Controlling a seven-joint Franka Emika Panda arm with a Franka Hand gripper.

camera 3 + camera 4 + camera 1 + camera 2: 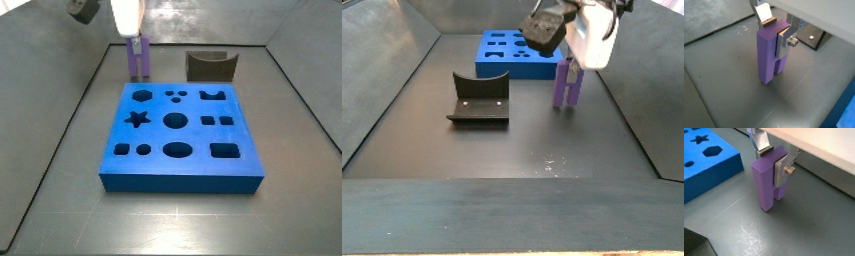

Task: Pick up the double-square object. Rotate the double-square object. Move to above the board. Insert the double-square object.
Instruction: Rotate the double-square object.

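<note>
The double-square object [765, 55] is a tall lavender block standing upright, with its lower end at or just above the dark floor. My gripper [774, 34] is shut on its upper end, one silver finger [784, 42] flat on a side face and the other pad on the opposite side. The same grip shows on the block [763, 183] from the gripper [773, 162]. In both side views the block [135, 60] [567, 85] hangs under the gripper [572, 62], just beyond a short end of the blue board [181, 178] [543, 68] [707, 173].
A dark olive-grey U-shaped holder [210, 66] [478, 100] stands on the floor beside the block, past the same end of the board. Grey walls [80, 90] close in the work floor on all sides.
</note>
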